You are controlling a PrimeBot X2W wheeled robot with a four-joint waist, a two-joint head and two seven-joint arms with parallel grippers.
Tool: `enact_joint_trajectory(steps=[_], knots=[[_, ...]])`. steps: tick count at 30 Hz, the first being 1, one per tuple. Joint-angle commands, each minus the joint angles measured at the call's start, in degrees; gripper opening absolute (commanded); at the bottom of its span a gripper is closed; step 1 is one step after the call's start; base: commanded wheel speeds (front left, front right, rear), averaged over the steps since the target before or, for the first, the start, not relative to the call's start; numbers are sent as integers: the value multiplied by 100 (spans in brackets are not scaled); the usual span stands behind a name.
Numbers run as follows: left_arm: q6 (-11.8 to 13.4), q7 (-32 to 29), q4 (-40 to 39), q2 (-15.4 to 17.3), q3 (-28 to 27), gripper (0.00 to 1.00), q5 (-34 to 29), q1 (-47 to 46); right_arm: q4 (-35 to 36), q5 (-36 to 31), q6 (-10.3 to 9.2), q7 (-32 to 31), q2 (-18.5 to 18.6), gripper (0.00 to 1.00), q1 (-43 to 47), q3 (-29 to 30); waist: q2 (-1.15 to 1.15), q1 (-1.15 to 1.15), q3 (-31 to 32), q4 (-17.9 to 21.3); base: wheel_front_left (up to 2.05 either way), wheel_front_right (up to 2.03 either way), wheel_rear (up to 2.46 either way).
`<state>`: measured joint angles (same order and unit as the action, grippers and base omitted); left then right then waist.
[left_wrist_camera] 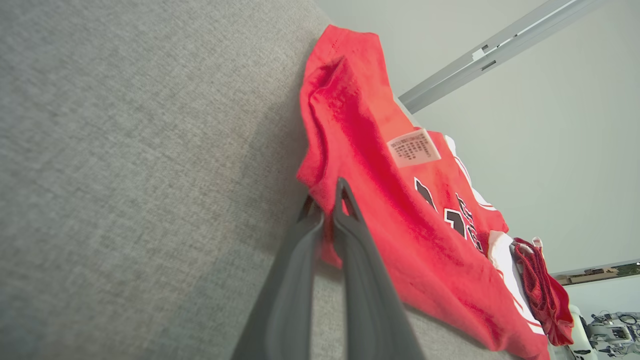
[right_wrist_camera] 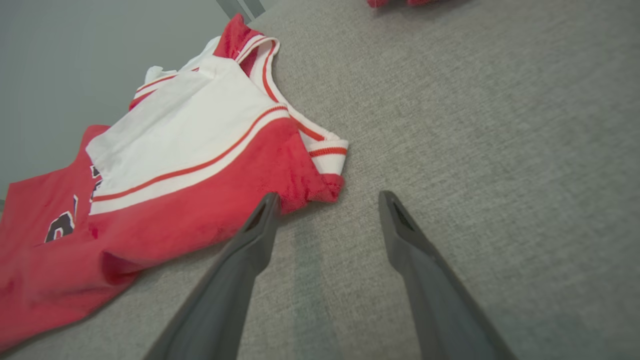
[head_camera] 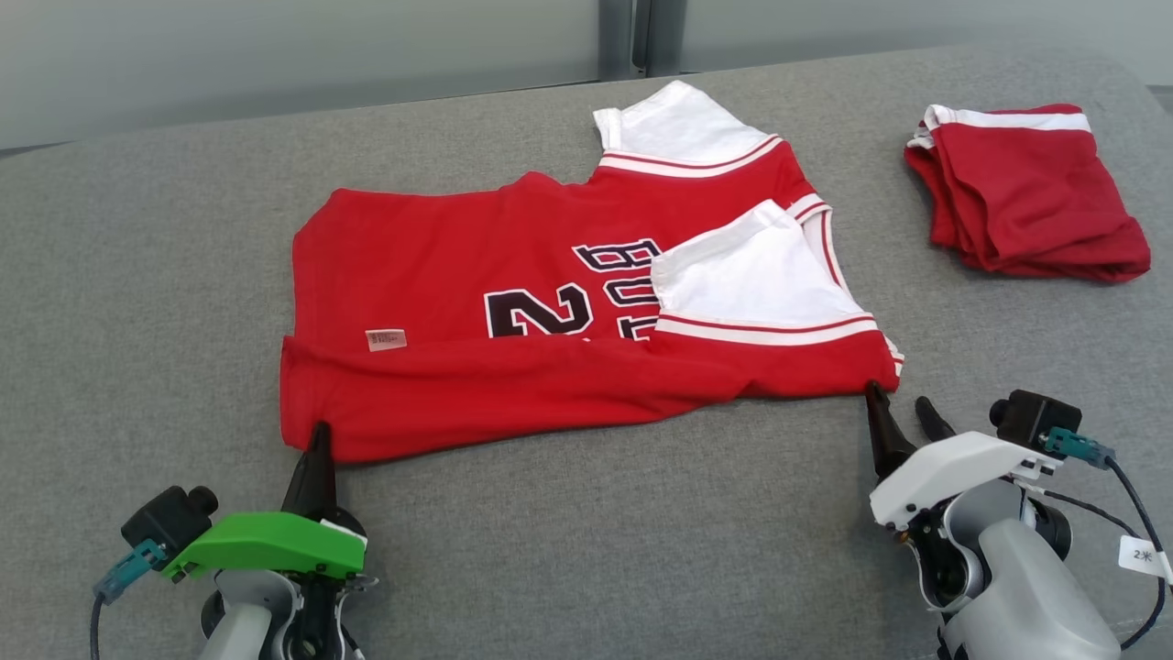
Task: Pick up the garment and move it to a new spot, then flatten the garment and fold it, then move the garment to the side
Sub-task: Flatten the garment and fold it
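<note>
The garment [head_camera: 513,302] lies on the table [head_camera: 165,275], with a folded piece [head_camera: 1026,197] well apart to its right. The left end effector [head_camera: 319,435] is at its near-left corner, and the right end effector [head_camera: 898,396] is beside its near-right corner.

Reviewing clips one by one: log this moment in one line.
phase: grasping | left gripper: shut on red jersey hem corner | right gripper: open beside jersey shoulder corner | folded red garment: far right

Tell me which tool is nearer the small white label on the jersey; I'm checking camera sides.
Left. The left tool pinches the jersey at the corner nearest the label; the right tool stands open at the other near corner, across the jersey's width.
</note>
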<state>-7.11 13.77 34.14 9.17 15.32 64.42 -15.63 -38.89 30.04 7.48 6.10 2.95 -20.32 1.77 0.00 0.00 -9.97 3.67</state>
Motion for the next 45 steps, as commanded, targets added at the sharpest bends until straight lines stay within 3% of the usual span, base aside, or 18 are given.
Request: enact_joint_trajectory(steps=[1,10,11,13,14,27,37,45], knots=[[-29,36,-21,-8,22,0,-35,28,-144,-3,1,-26,7,100,-139,-19,0,0,-45,-104,0,0,0],[-33,39,-1,-32,150,0,-85,-134,-1044,304,0,-80,-7,98,-765,-189,0,0,-136,-294,0,0,0],[-34,43,10,-32,163,0,-92,-144,-1108,357,1,-60,-8,47,-836,-207,0,0,-139,-309,0,0,0],[-35,54,20,-25,179,0,-120,-171,-1180,431,1,13,-9,20,-954,-274,0,0,-137,-333,0,0,0],[-36,62,15,-18,179,0,-126,-184,-1186,484,0,45,-3,0,-1002,-312,0,0,-133,-343,0,0,0],[0,110,-602,192,164,0,-239,358,-243,1389,-4,9,435,0,-435,-467,0,0,28,-266,0,0,0],[716,88,-1914,330,138,0,-382,1787,1308,1581,-4,-267,362,0,1133,-207,0,0,148,-89,0,0,0],[1213,-48,-2377,337,211,0,-417,2358,1799,1384,-4,-650,124,0,1855,184,0,0,316,-12,0,0,0]])
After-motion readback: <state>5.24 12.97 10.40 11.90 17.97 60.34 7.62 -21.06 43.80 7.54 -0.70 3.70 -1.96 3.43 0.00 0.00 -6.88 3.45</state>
